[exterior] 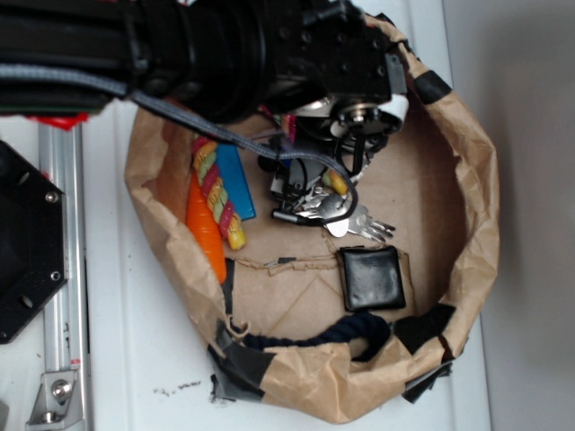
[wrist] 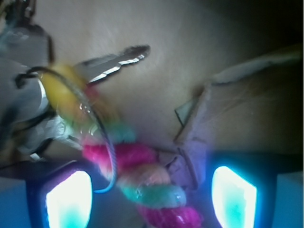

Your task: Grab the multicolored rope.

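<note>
The multicolored rope of pink, yellow and pale green twisted strands lies at the left inside the brown paper bag. Its upper stretch runs under the black arm. In the wrist view the rope runs from a yellow end beside the keys down between my fingers. My gripper is open. Its glowing pads stand one on each side of the rope, with gaps on both sides. A thin grey cable crosses the rope.
An orange carrot toy and a blue card lie against the rope. A bunch of keys, a black wallet and a dark navy rope also sit in the bag. A metal rail runs along the left.
</note>
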Action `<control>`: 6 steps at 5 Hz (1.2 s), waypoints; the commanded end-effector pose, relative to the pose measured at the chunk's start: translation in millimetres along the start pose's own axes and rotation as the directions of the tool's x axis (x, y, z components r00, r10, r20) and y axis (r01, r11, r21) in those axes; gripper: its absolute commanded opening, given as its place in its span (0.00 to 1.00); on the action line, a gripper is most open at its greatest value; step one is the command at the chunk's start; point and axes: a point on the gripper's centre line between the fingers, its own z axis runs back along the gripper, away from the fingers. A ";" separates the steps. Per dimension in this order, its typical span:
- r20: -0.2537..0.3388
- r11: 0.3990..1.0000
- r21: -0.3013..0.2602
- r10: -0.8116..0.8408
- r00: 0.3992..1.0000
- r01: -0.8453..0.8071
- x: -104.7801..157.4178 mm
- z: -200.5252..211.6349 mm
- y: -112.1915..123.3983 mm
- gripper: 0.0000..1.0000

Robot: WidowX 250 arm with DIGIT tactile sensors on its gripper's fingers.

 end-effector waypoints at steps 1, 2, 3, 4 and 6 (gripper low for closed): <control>0.072 0.987 -0.059 -0.145 0.987 0.149 -17.1 -9.7 11.1 1.00; 0.048 0.989 -0.052 -0.136 0.990 0.138 -17.1 -13.0 11.0 0.00; 0.053 0.990 -0.046 -0.131 0.990 0.134 -18.1 -13.3 10.8 0.00; 0.060 0.991 -0.044 -0.122 0.991 0.124 -19.6 -12.9 10.8 0.00; 0.058 0.995 -0.019 -0.093 0.994 0.095 -21.1 -10.0 8.8 0.00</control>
